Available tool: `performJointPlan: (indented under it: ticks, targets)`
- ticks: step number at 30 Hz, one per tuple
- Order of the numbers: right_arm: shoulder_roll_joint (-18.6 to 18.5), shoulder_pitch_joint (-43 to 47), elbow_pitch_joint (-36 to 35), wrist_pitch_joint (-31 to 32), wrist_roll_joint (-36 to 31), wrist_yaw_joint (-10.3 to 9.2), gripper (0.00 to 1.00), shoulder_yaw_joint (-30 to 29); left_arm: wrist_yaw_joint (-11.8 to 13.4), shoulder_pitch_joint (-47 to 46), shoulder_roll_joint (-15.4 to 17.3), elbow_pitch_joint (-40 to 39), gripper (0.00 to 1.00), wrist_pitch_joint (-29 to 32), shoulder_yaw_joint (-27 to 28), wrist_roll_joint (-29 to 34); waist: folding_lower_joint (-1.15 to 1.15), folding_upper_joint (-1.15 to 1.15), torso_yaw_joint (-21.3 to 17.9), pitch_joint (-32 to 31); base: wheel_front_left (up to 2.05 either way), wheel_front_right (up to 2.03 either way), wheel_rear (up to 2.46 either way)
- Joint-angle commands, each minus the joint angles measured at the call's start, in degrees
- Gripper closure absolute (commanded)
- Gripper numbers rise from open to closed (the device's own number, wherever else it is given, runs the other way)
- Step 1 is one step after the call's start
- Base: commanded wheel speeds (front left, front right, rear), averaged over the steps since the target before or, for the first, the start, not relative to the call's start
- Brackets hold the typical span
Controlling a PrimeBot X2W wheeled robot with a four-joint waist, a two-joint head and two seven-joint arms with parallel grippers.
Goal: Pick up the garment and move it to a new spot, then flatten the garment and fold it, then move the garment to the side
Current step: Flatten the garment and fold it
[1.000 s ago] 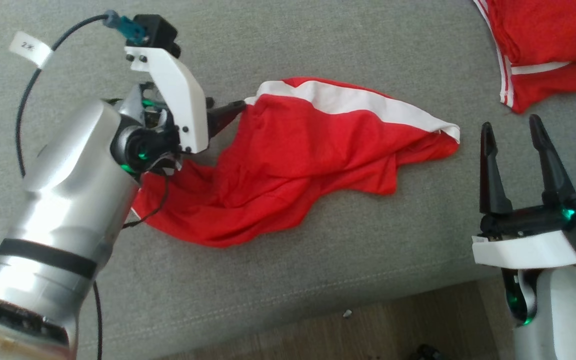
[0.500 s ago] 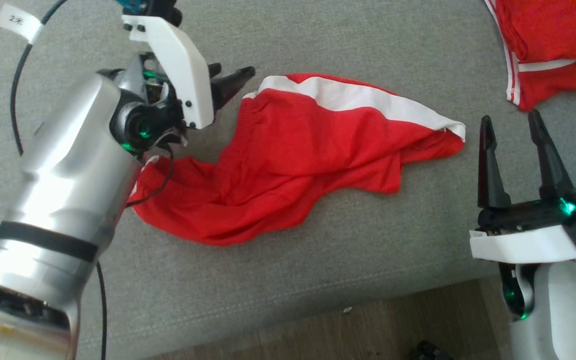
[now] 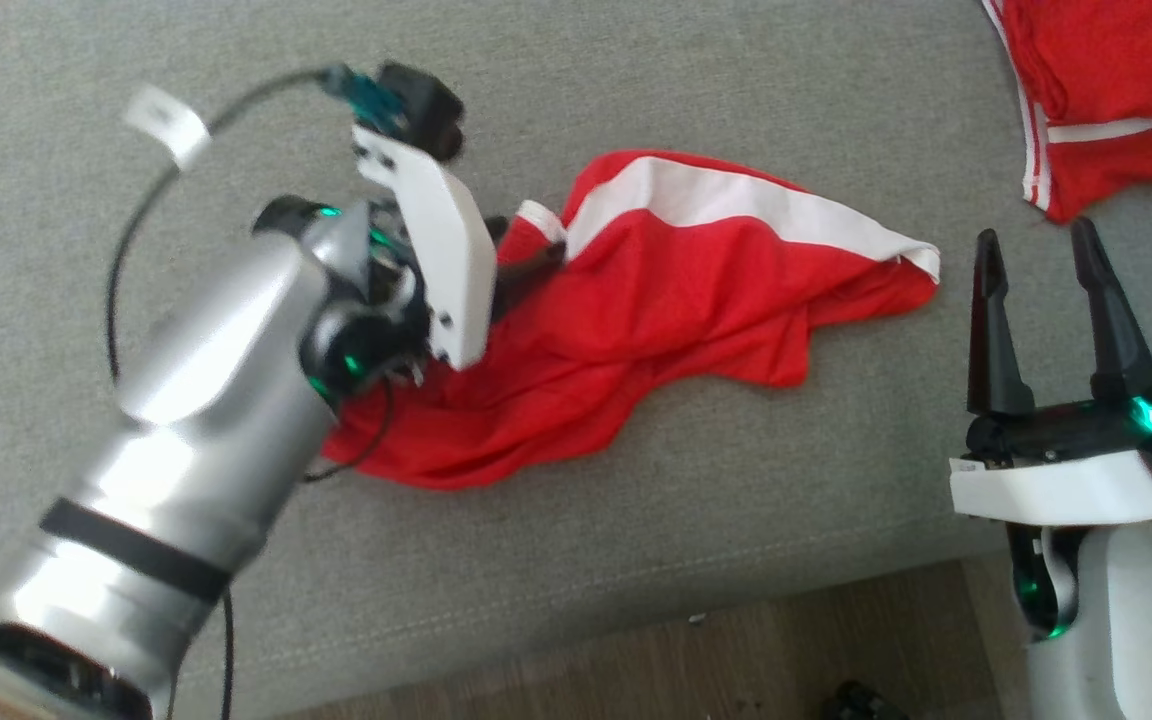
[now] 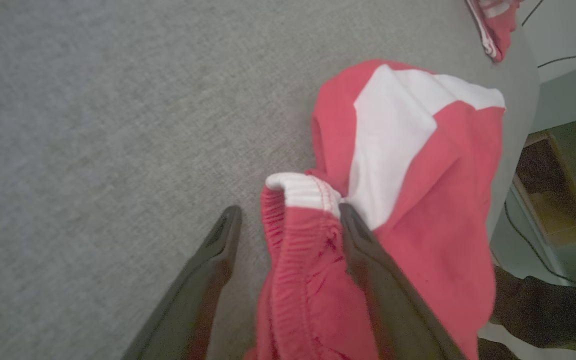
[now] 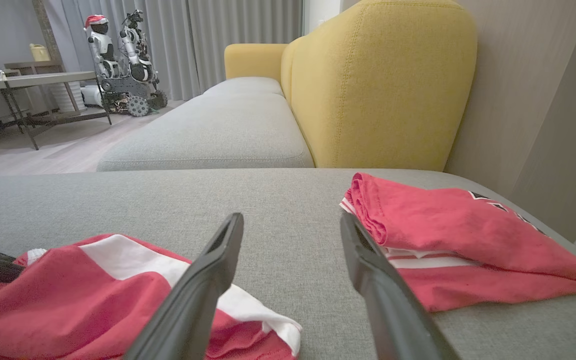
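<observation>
The red garment (image 3: 656, 320) lay crumpled on the grey cushion (image 3: 756, 500). Its waistband (image 4: 300, 190) stood between the spread fingers of the left gripper (image 4: 288, 210), probably placed so to close on that edge. The right gripper (image 3: 1034, 230), also spread, hovered beside the garment's right tip. Bare cushion lay free behind. Folded red clothes (image 3: 1106, 90) took the far right corner, and the front edge was near.
</observation>
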Motion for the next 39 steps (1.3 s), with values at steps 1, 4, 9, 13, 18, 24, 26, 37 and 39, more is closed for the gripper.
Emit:
performJointPlan:
  ticks: [1,4,9,13,18,24,26,37,39]
  targets:
    - [0.2,-0.9,-2.1,-0.6,1.0,-0.22,0.0,1.0,-0.1,1.3,1.7,-2.0,0.03,-1.8,-0.2,2.0,0.0,0.0,0.2,0.0,0.0,0.0,0.0]
    - [0.1,-0.8,-2.2,-0.6,1.1,-0.22,0.0,0.9,0.0,1.2,2.7,-4.2,1.0,-11.4,-2.8,9.6,0.0,0.0,0.7,-0.1,0.0,0.0,0.0]
    - [-0.3,0.1,-2.2,-0.6,1.3,-0.22,0.0,0.6,4.8,2.7,2.5,-5.7,1.0,-30.7,-5.2,21.3,0.0,0.0,2.2,-1.6,0.0,0.0,0.0]
    - [-0.5,0.9,-2.2,-0.6,1.3,-0.22,0.0,0.5,9.2,2.7,3.0,-6.6,1.0,-41.6,-5.2,27.0,0.0,0.0,3.8,-2.8,0.0,0.0,0.0]
    - [-1.0,1.4,-2.5,-0.6,1.3,-0.22,0.0,0.7,13.2,3.2,4.2,-10.6,1.0,-48.2,-4.6,31.3,0.0,0.0,5.5,-4.2,0.0,0.0,0.0]
    - [-1.3,2.2,-3.0,-0.3,1.5,-0.22,0.0,0.4,14.3,10.5,7.1,-13.9,1.0,-48.5,-8.8,33.8,0.0,0.0,6.7,-4.5,0.0,0.0,0.0]
    - [-1.3,2.7,-3.0,-0.2,1.6,-0.22,0.0,0.1,14.6,14.2,7.3,-14.8,1.0,-48.1,-10.8,34.0,0.0,0.0,7.2,-4.4,0.0,0.0,0.0]
    - [-1.4,3.3,-2.2,-0.2,1.9,-0.22,0.0,-0.2,16.4,22.8,7.3,-21.0,0.0,-41.0,-14.3,30.9,0.0,0.0,9.0,-5.3,0.0,0.0,0.0]
    - [-1.4,3.4,-2.1,-0.2,1.9,-0.22,0.0,-0.2,16.7,23.5,7.6,-22.8,0.0,-39.7,-13.9,29.8,0.0,0.0,9.1,-5.6,0.0,0.0,0.0]
